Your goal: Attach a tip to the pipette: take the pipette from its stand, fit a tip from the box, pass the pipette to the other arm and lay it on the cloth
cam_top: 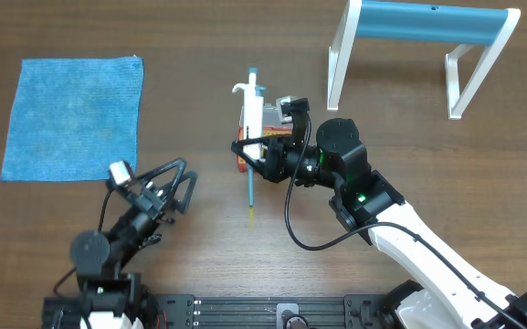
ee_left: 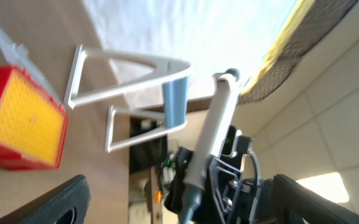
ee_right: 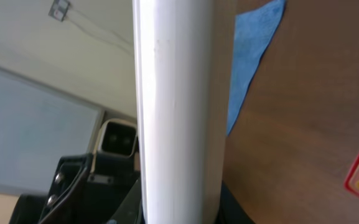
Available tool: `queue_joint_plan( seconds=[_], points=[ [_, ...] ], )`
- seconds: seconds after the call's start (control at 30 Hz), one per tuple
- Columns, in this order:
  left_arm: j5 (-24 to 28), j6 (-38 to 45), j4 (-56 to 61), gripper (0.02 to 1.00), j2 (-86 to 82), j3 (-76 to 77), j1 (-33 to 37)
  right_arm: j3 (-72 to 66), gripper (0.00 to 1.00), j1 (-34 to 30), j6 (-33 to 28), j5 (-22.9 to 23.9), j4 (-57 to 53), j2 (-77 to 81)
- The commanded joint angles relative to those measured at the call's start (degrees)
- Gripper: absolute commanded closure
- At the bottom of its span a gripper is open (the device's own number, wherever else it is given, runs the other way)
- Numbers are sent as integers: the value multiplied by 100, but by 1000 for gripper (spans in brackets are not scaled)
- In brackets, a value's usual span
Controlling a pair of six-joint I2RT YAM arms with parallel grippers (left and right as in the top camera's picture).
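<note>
Pipette (cam_top: 253,117) is off its stand, pinched in the right pincer (cam_top: 261,153) and held above the middle of the bench (cam_top: 482,174). Its thin blue shaft ends in a pale yellow tip (cam_top: 251,216) that points back toward the arms' bases, and this is the end nearest them.

Beside that end, on the left arm's side and apart from it, the left pincer (cam_top: 181,183) hangs with its fingers spread wide, turned toward the pipette. The left wrist view looks across at the white body and at the dark right pincer clamped round it.

A little farther out, the right pincer's fingers are pressed onto the white body below the finger hook. The plunger end points away from the bases.

Partly hidden beneath the right pincer sits the red tip box (ee_left: 23,121), with yellow tips in its rack and its clear lid (ee_left: 5,37) thrown open.

Farther out on the left, the blue cloth (cam_top: 73,119) lies flat on the bench, well apart from the pipette.

Farthest off, at the right, is the white stand (cam_top: 427,23) with its blue top bar.
</note>
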Motion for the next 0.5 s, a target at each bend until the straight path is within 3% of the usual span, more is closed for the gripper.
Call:
queue_joint_plan(
  seconds=[0.03, 0.2, 0.33, 0.5],
  points=[
    [1281, 848, 535, 86, 1604, 990, -17, 96, 919, -24, 184, -807, 46, -28],
    [2420, 1246, 1167, 88, 3351, 2214, -31, 96, 915, -24, 186, -1163, 31, -28],
    [3119, 1244, 1834, 88, 4306, 2850, -181, 96, 919, -24, 184, -1172, 33, -28],
    [3318, 1241, 2015, 86, 4992, 3040, -511, 96, 919, -22, 184, -1174, 33, -28]
  ],
)
